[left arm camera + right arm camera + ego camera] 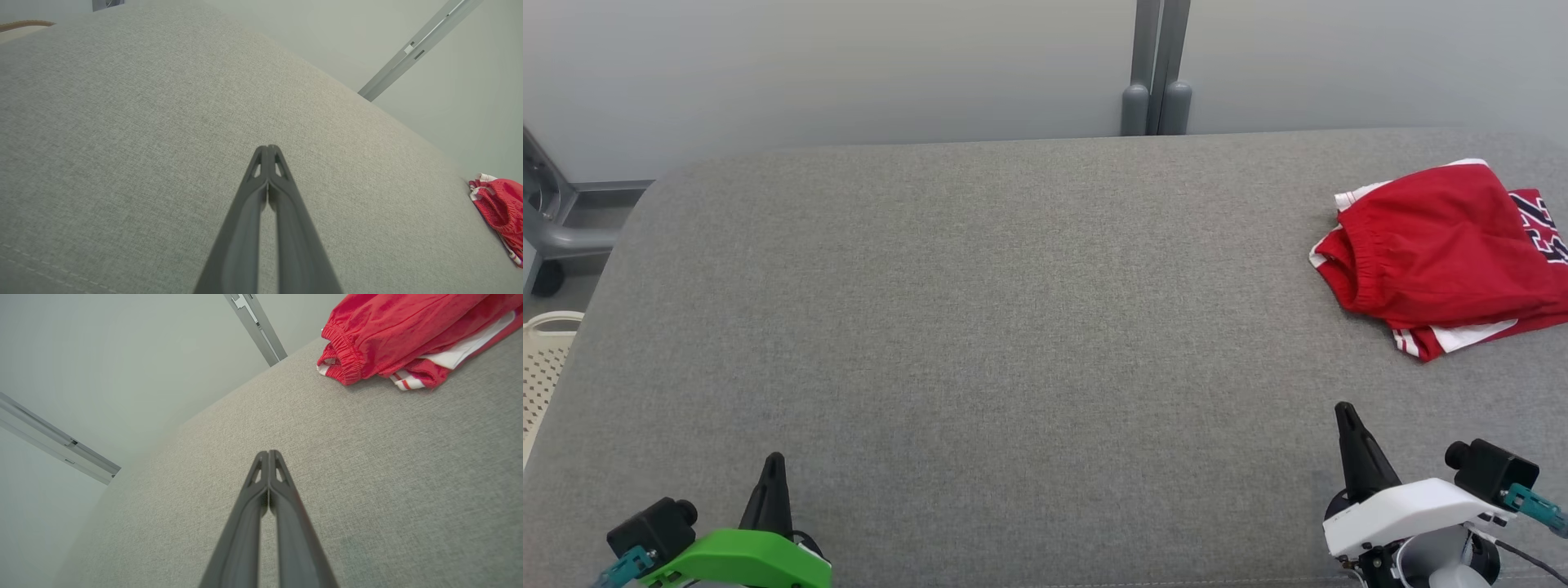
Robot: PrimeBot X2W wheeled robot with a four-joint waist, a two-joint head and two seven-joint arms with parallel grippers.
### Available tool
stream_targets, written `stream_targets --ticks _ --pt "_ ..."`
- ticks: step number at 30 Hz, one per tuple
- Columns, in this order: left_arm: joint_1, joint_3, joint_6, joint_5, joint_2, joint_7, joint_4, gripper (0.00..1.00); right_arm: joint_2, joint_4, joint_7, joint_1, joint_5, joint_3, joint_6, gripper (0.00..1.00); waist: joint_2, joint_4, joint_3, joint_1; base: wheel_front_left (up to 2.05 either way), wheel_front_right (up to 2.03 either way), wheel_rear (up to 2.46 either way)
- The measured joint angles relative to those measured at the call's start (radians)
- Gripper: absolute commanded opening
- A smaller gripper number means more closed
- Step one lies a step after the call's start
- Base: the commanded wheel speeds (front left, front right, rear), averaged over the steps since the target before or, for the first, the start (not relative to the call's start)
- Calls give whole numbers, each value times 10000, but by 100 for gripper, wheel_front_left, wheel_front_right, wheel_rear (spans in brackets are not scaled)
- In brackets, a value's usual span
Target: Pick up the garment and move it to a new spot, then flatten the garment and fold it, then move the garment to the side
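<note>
Lying folded at far right of grey cushion [1013,327]: one red garment [1437,253]. Two grippers at near edge: left gripper [774,459], right gripper [1343,410], both fully closed, empty, clear of garment.

Bare grey cushion [980,327]; garment [1437,245] far right.

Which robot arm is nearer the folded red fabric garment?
The white-cased right arm: the red fabric garment lies just ahead of it; the green-cased left arm sits far across.
</note>
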Motion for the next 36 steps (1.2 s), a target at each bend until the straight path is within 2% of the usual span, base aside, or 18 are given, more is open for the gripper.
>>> stream_targets --ticks 36 --pt "-477 1264 -738 -3768 -610 1277 -222 0 -10 -368 924 -64 4625 -458 -2 0 0 -45 -5 0 0 0 0"
